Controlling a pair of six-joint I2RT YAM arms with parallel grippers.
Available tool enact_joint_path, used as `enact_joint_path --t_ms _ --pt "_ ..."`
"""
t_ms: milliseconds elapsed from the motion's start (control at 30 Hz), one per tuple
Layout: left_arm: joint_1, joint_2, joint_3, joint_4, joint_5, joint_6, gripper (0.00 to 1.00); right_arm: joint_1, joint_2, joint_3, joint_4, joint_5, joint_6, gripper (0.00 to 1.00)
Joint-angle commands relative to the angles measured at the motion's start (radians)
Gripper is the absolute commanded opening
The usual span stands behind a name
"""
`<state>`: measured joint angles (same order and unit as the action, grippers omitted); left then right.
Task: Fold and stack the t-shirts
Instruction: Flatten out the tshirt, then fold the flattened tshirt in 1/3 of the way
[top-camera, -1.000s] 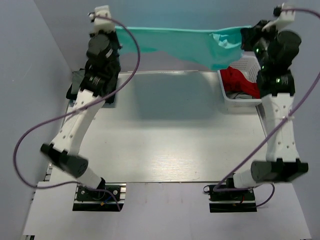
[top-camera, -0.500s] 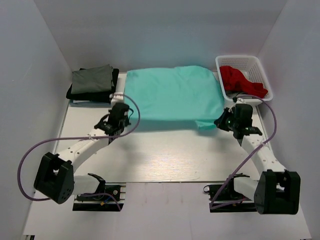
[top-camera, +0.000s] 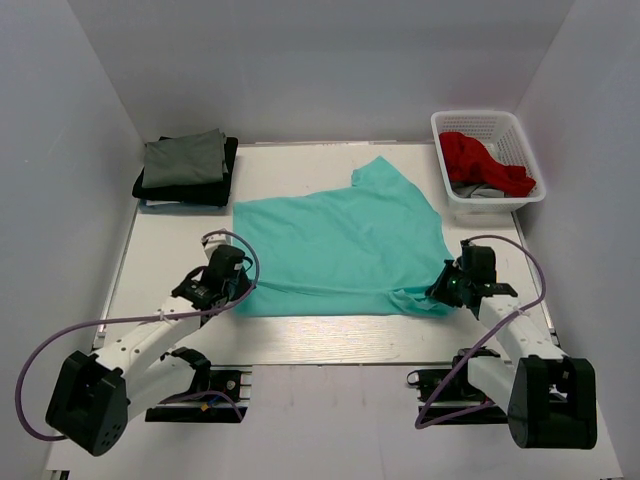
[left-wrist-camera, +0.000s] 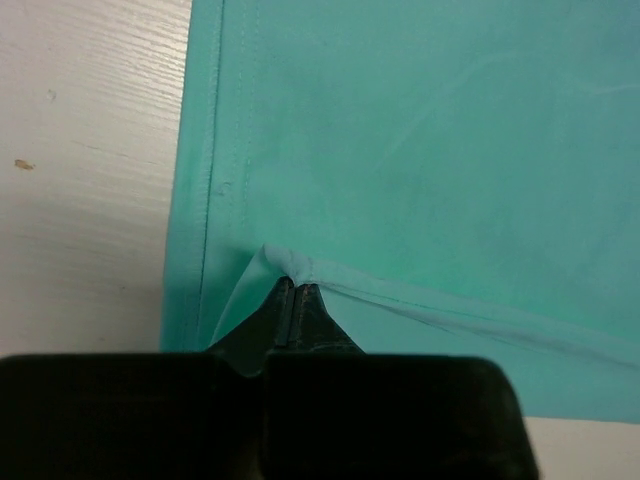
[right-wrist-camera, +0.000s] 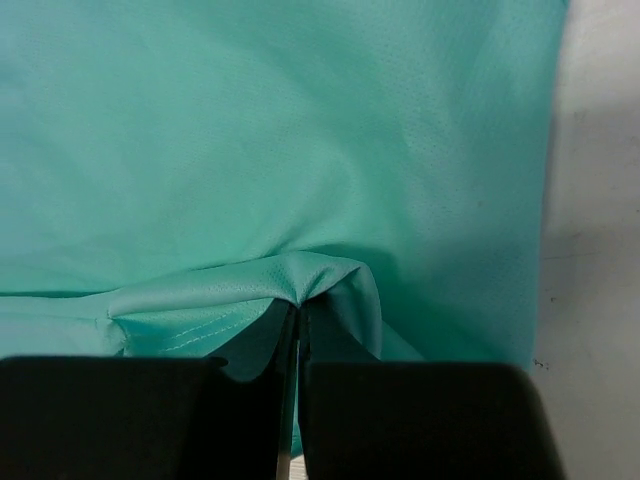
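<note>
A teal t-shirt (top-camera: 340, 250) lies spread on the table, one sleeve pointing to the back. My left gripper (top-camera: 240, 284) is low at its near left edge, shut on a pinch of the teal cloth (left-wrist-camera: 290, 265). My right gripper (top-camera: 440, 292) is low at its near right corner, shut on a fold of the same shirt (right-wrist-camera: 300, 280). A taut crease runs between the two grips. A folded grey-green shirt (top-camera: 183, 157) lies on a black one (top-camera: 185, 190) at the back left. A red shirt (top-camera: 478, 162) lies in the basket.
A white lattice basket (top-camera: 487, 125) stands at the back right with the red shirt and some grey cloth in it. The folded stack sits by the left wall. Bare white table (top-camera: 330, 335) shows in front of the teal shirt.
Both grippers came down from high at the back to the table and pulled toward the near edge, dragging the teal shirt forward. It now lies flat farther forward.
</note>
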<state>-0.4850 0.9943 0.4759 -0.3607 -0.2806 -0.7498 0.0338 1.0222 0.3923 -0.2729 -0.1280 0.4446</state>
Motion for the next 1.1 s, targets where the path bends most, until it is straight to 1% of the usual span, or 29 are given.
enact_joint_path --t_ms 0,133,267,367,533,700,767,900,933,967,1033,1067 --pt "0.002 -0.045 0.004 -0.023 0.049 -0.033 0.0 -0.002 -0.04 0.029 -0.006 -0.018 0.006 0.0" --pt "0.002 -0.075 0.035 -0.085 0.049 -0.054 0.0 -0.002 -0.076 0.083 -0.043 -0.019 -0.004 0.0" --pt "0.002 -0.101 0.053 -0.162 0.018 -0.098 0.0 -0.002 -0.065 0.146 -0.078 -0.027 -0.036 0.0" --pt "0.002 -0.112 0.053 -0.198 -0.005 -0.12 0.0 -0.002 -0.033 0.206 -0.075 -0.041 -0.052 0.0" --pt "0.002 -0.121 0.082 -0.247 -0.064 -0.157 0.0 -0.002 0.084 0.264 -0.057 -0.104 -0.076 0.0" --pt "0.002 -0.051 0.102 -0.202 -0.095 -0.157 0.0 0.0 0.176 0.312 -0.006 -0.15 -0.078 0.0" --pt "0.002 -0.022 0.113 -0.192 -0.13 -0.157 0.0 0.003 0.206 0.33 0.011 -0.15 -0.075 0.0" --pt "0.023 0.064 0.136 -0.156 -0.182 -0.157 0.0 0.003 0.295 0.385 0.021 -0.134 -0.075 0.0" --pt "0.023 0.079 0.136 -0.156 -0.192 -0.157 0.0 -0.015 0.309 0.396 0.023 -0.118 -0.079 0.0" --pt "0.023 0.095 0.147 -0.146 -0.192 -0.166 0.0 0.006 0.352 0.42 0.018 -0.114 -0.08 0.0" --pt "0.023 0.148 0.171 -0.146 -0.216 -0.187 0.0 0.006 0.387 0.447 0.006 -0.113 -0.092 0.0" --pt "0.023 0.167 0.182 -0.146 -0.242 -0.198 0.0 0.009 0.435 0.479 0.003 -0.102 -0.092 0.0"
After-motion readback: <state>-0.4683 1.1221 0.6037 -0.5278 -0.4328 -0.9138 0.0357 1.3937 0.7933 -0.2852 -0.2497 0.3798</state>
